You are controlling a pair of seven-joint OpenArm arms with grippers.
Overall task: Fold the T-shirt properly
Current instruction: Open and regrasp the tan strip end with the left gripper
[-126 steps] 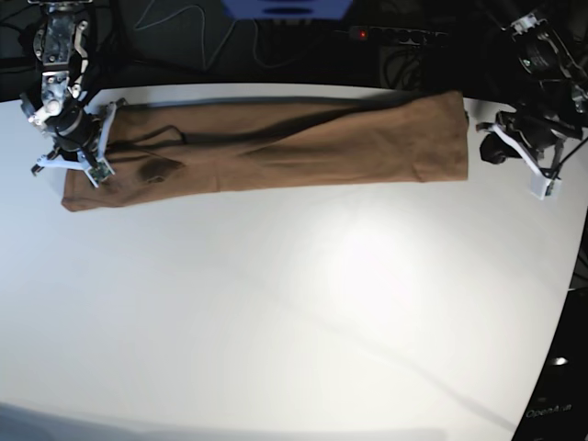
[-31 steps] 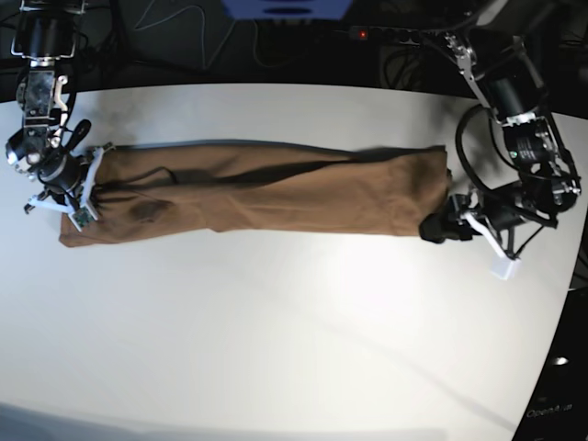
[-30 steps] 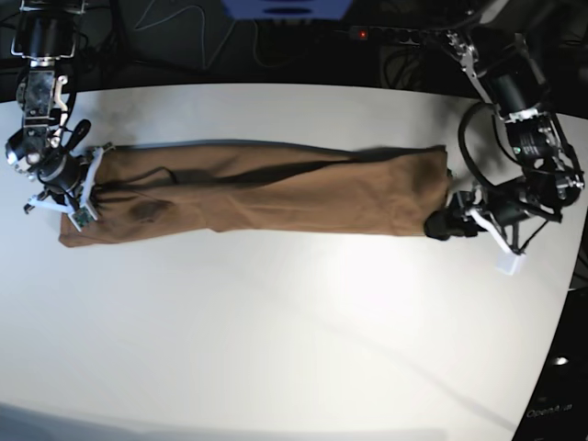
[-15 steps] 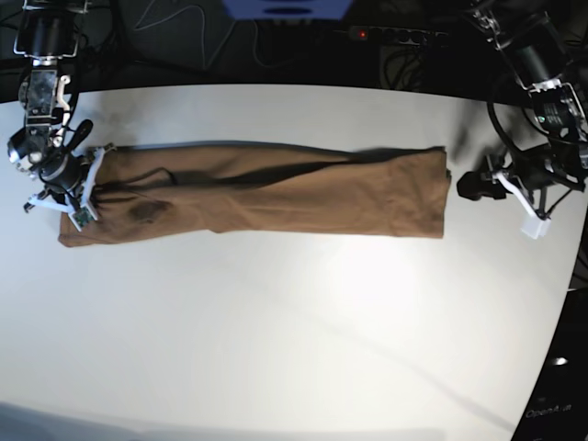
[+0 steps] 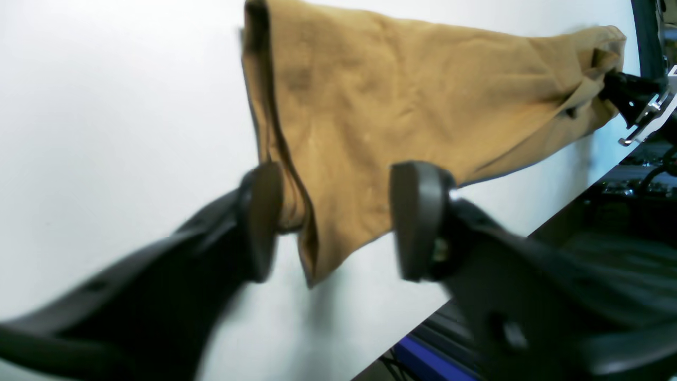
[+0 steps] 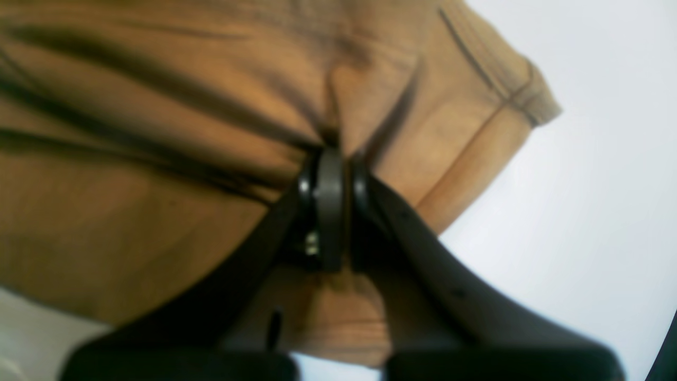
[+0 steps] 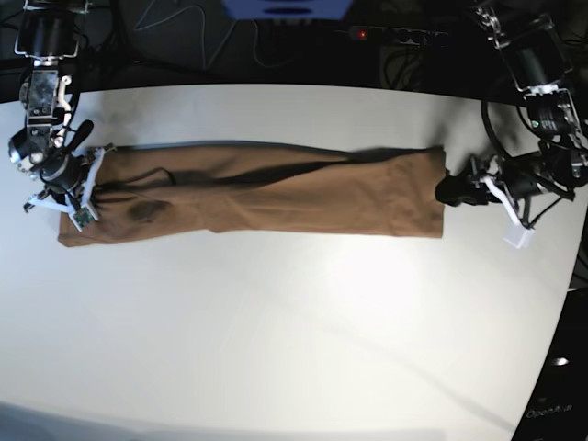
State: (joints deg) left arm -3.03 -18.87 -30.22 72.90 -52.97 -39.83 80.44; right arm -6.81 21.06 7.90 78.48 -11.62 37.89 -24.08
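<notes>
The tan-brown T-shirt (image 7: 276,188) lies folded into a long strip across the far part of the white table (image 7: 276,331). My right gripper (image 7: 84,184), at the base view's left, is shut on the strip's left end. The right wrist view shows its closed jaws (image 6: 330,159) pinching bunched cloth (image 6: 158,185). My left gripper (image 7: 447,190) is open at the strip's right edge. In the left wrist view (image 5: 338,222) the cloth's end (image 5: 396,121) lies between the spread fingers (image 5: 262,222), and the other gripper (image 5: 629,100) holds the far end.
Cables and a power strip (image 7: 395,35) lie in the dark beyond the table's far edge, with a blue object (image 7: 287,7) at top centre. The table's curved right edge (image 7: 574,276) runs close to my left arm.
My left gripper let go of the strip's lower right corner, drew off to the right, and has come back open to the middle of the right edge. The right gripper has moved a little, still shut on the cloth.
</notes>
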